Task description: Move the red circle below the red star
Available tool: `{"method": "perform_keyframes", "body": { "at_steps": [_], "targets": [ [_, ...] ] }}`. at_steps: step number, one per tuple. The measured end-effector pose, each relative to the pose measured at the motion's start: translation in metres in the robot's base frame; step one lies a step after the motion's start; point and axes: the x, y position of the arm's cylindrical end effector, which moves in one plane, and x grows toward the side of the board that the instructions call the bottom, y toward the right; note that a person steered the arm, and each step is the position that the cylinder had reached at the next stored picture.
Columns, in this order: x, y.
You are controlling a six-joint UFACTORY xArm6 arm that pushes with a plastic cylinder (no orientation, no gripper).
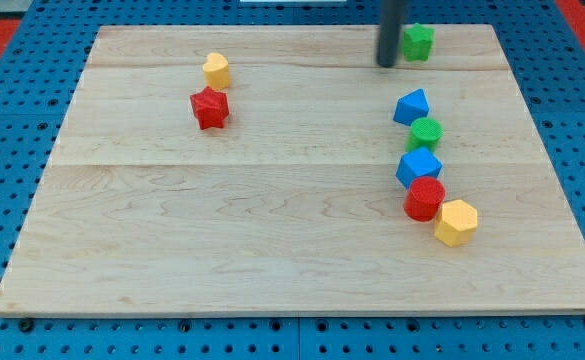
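Note:
The red circle (424, 198) lies at the view's lower right, touching a blue block (418, 166) above it and a yellow hexagon (456, 222) to its lower right. The red star (210, 108) lies at the upper left, just under a yellow heart (216, 70). My tip (386, 64) is near the board's top edge, right of centre, just left of a green block (418, 42). It is far above the red circle and far right of the red star.
A blue block (411, 105) and a green circle (425, 133) stand in the column above the red circle. The wooden board (272, 240) lies on a blue pegboard surface.

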Motion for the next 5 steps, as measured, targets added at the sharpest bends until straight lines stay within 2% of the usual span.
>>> {"method": "perform_keyframes", "body": {
  "at_steps": [1, 3, 5],
  "targets": [
    [0.051, 0.073],
    [0.233, 0.074],
    [0.242, -0.049]
  ]
}}
